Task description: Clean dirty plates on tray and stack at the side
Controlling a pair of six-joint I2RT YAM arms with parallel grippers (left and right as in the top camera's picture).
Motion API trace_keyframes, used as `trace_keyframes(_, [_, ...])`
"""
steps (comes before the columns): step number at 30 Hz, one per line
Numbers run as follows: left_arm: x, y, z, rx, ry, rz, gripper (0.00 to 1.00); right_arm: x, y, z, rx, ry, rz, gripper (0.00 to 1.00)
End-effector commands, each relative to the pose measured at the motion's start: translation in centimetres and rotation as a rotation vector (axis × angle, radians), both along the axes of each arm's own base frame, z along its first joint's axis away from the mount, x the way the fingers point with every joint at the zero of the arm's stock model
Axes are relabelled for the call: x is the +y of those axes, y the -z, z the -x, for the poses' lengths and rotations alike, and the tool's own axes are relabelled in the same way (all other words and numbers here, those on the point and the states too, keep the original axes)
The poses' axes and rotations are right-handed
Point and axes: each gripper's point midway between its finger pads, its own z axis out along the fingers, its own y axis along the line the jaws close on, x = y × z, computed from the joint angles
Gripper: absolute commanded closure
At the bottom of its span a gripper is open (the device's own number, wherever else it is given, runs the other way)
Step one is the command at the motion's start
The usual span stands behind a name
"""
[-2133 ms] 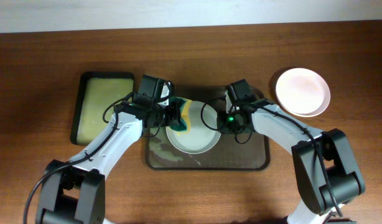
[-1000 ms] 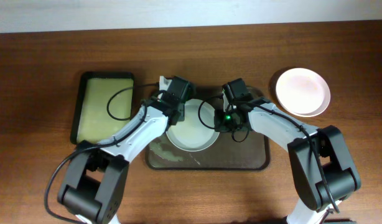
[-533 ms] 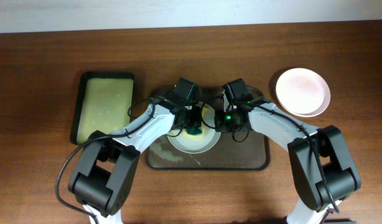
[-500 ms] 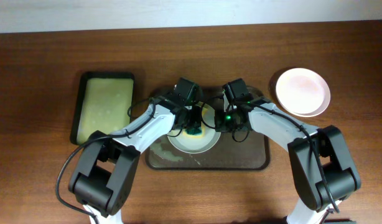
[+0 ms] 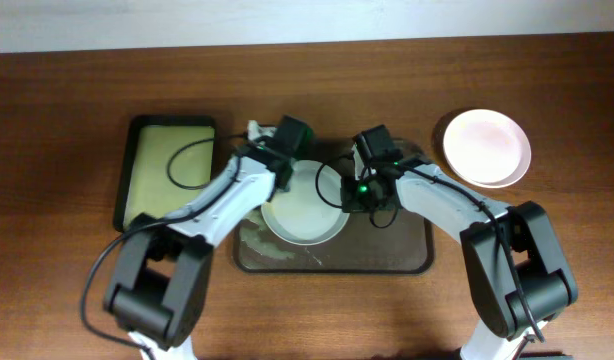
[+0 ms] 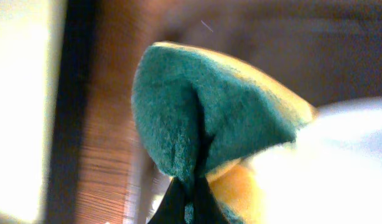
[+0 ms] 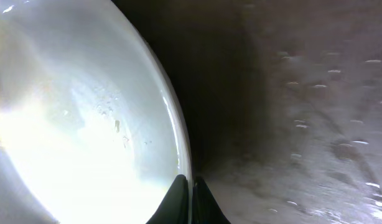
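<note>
A white plate (image 5: 307,208) lies on the dark brown tray (image 5: 387,255) in the overhead view. My left gripper (image 5: 279,178) is at the plate's upper left rim, shut on a green and yellow sponge (image 6: 203,124). The left wrist view shows the sponge pressed by the plate's edge (image 6: 346,162), with my left gripper (image 6: 188,202) pinching it. My right gripper (image 5: 349,192) is shut on the plate's right rim. The right wrist view shows the rim (image 7: 178,143) between the shut fingers of my right gripper (image 7: 190,199), and the wet tray floor (image 7: 303,124). Another white plate (image 5: 487,147) sits on the table at the right.
A smaller black tray with a yellow-green inside (image 5: 167,172) lies on the table to the left of the brown tray. The brown tray floor shows pale smears along its front left (image 5: 277,250). Both arms cross over the front half of the table.
My left gripper has drawn the sponge from the plate's middle back to its upper left rim. The right gripper has closed on the plate's rim almost without moving.
</note>
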Motion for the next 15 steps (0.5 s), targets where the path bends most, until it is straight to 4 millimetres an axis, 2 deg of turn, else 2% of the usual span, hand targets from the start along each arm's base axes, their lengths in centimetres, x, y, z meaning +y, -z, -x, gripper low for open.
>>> trace_keyframes(1, [2.3, -7.8, -2.1, -0.181, -0.083, 0.120, 1.00, -0.9, -3.0, -2.6, -0.111, -0.026, 0.052, 0.96])
trace_keyframes(4, [3.8, -9.8, -2.3, -0.190, -0.103, 0.272, 1.00, -1.5, -6.2, -4.1, -0.181, -0.057, 0.114, 0.96])
trace_keyframes(6, [6.1, -9.8, -2.7, -0.165, -0.116, 0.343, 1.00, -2.4, -9.1, -5.1, -0.244, -0.079, 0.235, 0.96])
trace_keyframes(7, [8.2, -9.1, -2.7, -0.138, -0.166, 0.374, 1.00, -2.6, -11.4, -5.7, -0.297, -0.102, 0.318, 0.96])
trace_keyframes(8, [9.5, -8.7, -2.7, -0.125, -0.188, 0.382, 1.00, -2.6, -13.0, -6.0, -0.335, -0.111, 0.380, 0.96])
trace_keyframes(9, [11.7, -7.8, -2.9, -0.107, -0.214, 0.387, 1.00, -2.4, -16.4, -6.5, -0.428, -0.131, 0.522, 0.96])
trace_keyframes(12, [13.8, -6.8, -3.4, -0.100, -0.250, 0.403, 1.00, -1.7, -21.0, -6.8, -0.570, -0.172, 0.737, 0.96])
trace_keyframes(14, [14.7, -4.1, -3.6, -0.045, -0.279, 0.443, 1.00, 0.1, -25.5, -6.0, -0.718, -0.197, 0.939, 0.96])
trace_keyframes(15, [14.9, -3.2, -3.7, -0.027, -0.279, 0.437, 1.00, 0.8, -26.4, -5.5, -0.750, -0.208, 0.984, 0.96])
